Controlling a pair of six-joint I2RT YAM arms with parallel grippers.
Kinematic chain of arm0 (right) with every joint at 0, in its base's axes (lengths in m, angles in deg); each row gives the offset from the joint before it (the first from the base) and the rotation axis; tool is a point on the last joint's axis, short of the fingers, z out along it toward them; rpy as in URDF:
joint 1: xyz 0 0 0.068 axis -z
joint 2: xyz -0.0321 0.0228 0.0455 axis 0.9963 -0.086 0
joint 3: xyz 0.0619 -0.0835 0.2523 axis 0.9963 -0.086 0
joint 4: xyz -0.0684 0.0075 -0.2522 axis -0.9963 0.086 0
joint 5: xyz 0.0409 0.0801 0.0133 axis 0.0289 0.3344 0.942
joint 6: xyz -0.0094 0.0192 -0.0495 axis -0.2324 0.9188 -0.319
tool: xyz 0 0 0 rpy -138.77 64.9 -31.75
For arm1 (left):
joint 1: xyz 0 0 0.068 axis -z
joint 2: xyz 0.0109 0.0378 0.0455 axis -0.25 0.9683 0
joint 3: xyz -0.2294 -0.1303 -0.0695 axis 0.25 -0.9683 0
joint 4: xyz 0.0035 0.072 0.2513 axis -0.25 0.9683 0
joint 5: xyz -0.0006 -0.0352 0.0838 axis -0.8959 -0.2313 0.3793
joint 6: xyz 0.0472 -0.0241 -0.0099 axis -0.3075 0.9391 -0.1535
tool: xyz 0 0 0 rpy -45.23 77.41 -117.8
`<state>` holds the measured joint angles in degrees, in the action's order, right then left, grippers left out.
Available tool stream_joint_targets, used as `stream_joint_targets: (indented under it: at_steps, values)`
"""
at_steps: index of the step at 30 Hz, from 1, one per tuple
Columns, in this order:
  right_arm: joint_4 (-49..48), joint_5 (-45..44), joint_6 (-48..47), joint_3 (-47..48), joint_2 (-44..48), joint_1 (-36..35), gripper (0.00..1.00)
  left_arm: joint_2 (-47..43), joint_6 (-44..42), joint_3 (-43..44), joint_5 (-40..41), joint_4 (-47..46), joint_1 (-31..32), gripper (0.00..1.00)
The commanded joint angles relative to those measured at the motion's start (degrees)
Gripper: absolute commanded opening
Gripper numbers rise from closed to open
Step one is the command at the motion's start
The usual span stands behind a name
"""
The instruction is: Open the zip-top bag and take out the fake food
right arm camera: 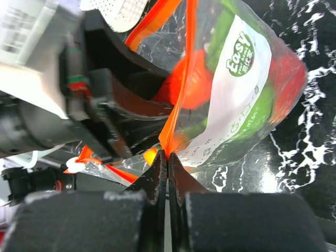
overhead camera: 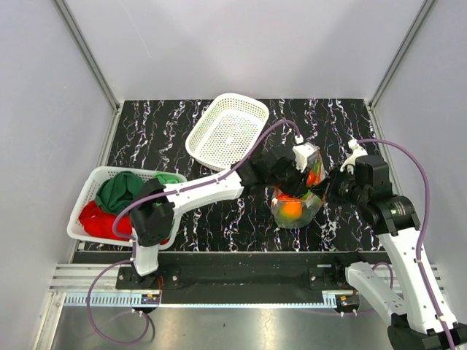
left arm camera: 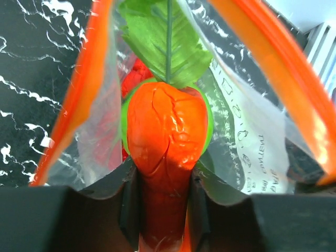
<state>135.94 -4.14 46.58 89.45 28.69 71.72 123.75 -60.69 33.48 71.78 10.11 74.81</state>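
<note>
Currently my right gripper (right arm camera: 167, 167) is pinched tight on the red-orange zip strip (right arm camera: 181, 89) of the zip-top bag (overhead camera: 295, 208), steadying its mouth, right of the surface's centre and toward the near edge. My left gripper (left arm camera: 164, 184) reaches into that mouth, its 2 fingers clamped on a fake carrot (left arm camera: 165, 131), seemingly ready to draw it out. Other red and green fake food (right arm camera: 287, 79) lies deeper inside.
</note>
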Motion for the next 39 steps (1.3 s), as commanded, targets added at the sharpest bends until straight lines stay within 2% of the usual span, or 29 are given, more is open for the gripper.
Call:
stream_joint_targets:
  at_steps: [1, 8, 14, 17, 23, 27, 29, 36, 39]
  values:
    - [-2.1, -3.1, -1.2, 1.6, 1.4, 0.0, 0.0, -5.7, 0.5, 3.9, -0.6, -1.7, 0.0, 0.03]
    - [-1.2, -10.3, -0.1, 1.0, 1.3, 0.0, 0.0, -11.3, 4.7, 1.6, -5.7, -2.3, -0.1, 0.0]
    - [-1.3, -11.0, 0.0, 0.1, 1.4, 0.0, 0.0, -17.6, 8.2, -3.4, -6.1, -11.0, -2.2, 0.0]
    - [-1.4, -10.1, -0.5, 0.5, 1.8, 0.0, 0.0, -19.5, 9.6, -4.0, -5.6, -13.2, -5.8, 0.0]
    - [-3.6, -6.7, -1.7, 0.9, 3.3, -0.1, 0.0, -20.3, 15.6, -7.4, -9.1, -26.4, -13.3, 0.0]
    - [-3.6, -6.7, -1.6, 1.8, 2.8, 0.0, 0.0, -19.4, 15.2, -8.6, -4.9, -30.0, -16.0, 0.0]
    - [-3.4, -7.3, -2.0, 2.3, 2.7, 0.0, 0.0, -18.2, 14.6, -6.5, -4.1, -27.3, -17.2, 0.0]
    - [-1.8, -11.5, -3.7, 3.7, 3.6, 0.1, 0.0, -11.0, 6.8, 0.6, 4.3, -7.1, -23.3, 0.0]
    - [-1.5, -12.2, -4.2, 4.1, 3.6, 0.0, 0.0, -7.6, 3.8, 0.3, 4.7, -5.3, -26.0, 0.0]
